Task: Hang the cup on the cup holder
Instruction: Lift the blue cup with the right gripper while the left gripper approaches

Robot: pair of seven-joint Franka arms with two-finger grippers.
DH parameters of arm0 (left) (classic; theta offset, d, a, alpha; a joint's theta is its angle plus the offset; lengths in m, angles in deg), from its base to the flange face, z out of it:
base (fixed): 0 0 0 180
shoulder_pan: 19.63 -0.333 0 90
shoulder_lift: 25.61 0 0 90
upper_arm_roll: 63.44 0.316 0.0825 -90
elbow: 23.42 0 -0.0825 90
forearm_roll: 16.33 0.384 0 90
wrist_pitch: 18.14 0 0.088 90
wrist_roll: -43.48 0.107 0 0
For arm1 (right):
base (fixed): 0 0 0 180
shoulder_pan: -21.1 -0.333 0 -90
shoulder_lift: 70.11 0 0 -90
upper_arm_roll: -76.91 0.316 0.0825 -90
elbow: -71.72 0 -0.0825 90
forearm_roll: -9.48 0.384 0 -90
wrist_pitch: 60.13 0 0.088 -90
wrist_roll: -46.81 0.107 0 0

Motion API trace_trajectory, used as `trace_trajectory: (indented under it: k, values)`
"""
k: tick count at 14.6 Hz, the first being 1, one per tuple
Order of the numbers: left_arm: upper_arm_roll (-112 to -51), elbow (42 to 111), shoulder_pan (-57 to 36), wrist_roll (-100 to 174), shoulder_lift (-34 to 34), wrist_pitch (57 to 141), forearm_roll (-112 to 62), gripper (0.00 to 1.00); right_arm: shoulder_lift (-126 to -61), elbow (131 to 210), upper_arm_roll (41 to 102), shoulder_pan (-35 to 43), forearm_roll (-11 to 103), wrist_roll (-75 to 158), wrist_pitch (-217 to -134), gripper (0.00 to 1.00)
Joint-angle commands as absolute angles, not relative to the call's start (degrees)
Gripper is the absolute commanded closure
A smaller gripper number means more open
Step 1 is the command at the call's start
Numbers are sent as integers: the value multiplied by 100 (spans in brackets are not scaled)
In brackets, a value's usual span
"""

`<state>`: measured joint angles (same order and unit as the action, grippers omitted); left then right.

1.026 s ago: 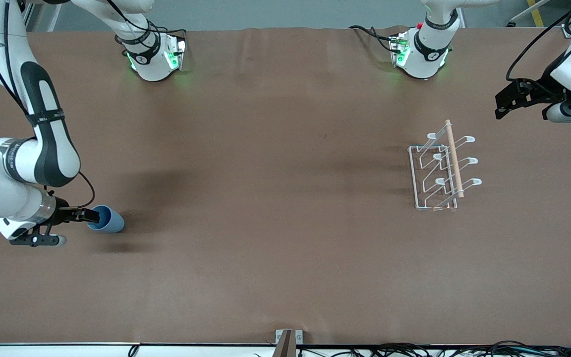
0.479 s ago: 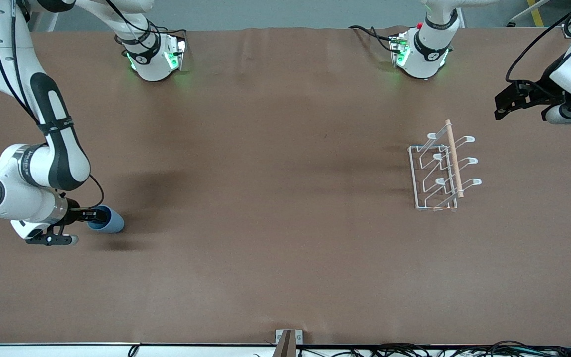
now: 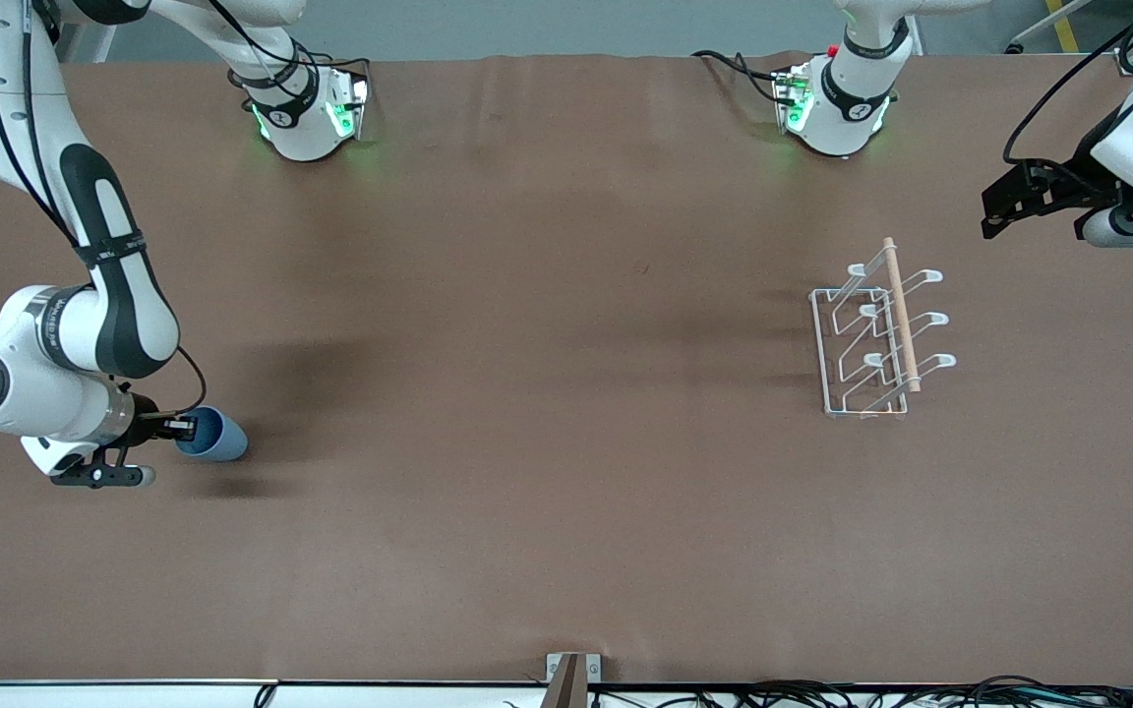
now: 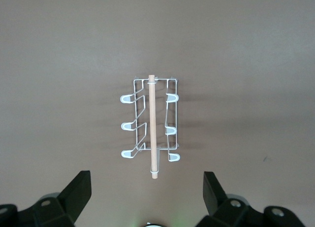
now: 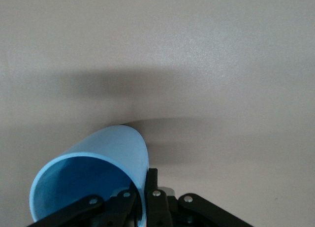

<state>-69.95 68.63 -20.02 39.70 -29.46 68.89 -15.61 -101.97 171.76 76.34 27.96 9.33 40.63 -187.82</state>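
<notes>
The light-blue cup (image 3: pixel 219 439) stands upright on the brown table near the right arm's end, its mouth up. In the right wrist view the cup (image 5: pixel 101 160) fills the lower part, and my right gripper (image 5: pixel 143 183) is shut on its rim, one finger inside the mouth and one finger (image 5: pixel 152 181) outside the wall. The white wire cup holder (image 3: pixel 871 339) with its wooden rod (image 3: pixel 901 315) stands toward the left arm's end. My left gripper (image 3: pixel 997 205) waits open in the air beside the cup holder (image 4: pixel 150 126); its own view shows the left gripper (image 4: pixel 146 186) holding nothing.
Both arm bases (image 3: pixel 306 108) stand along the table edge farthest from the front camera. A small metal bracket (image 3: pixel 567 677) and cables run along the nearest edge. Bare brown table (image 3: pixel 547 393) stretches between the cup and the rack.
The right arm slid in toward the cup and its fingers closed on the rim. The cup stayed standing in place. The left arm barely moved.
</notes>
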Motion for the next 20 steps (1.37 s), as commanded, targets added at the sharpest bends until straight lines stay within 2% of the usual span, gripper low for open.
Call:
trace_trajectory:
  k: [1,7,10,14,17,20]
  values:
    - [-7003,6737,-1999,4014,-2886,6843,-1536,0,-9781,17209,7664,2769,1027,4057,-18267,100]
    - [-7126,6737,-1911,4005,-2895,6843,-1466,0,-8884,17226,7962,2479,1201,4074,-17308,100]
    - [-7292,6710,-1814,3970,-2791,6895,-1431,0,-8708,17235,8103,2374,2543,4066,-16754,100]
    - [-7907,6272,-1744,3900,-2307,6992,-1457,0,-8567,17279,8104,1996,4082,4074,-16385,100]
    - [-8417,6104,-1499,3900,-2105,7290,-1509,0,-8575,17279,8104,1663,5128,4039,-16331,100]
    - [-8629,6095,-1139,3926,-1868,7703,-1649,0,-8602,17279,8104,1398,5999,4030,-16296,100]
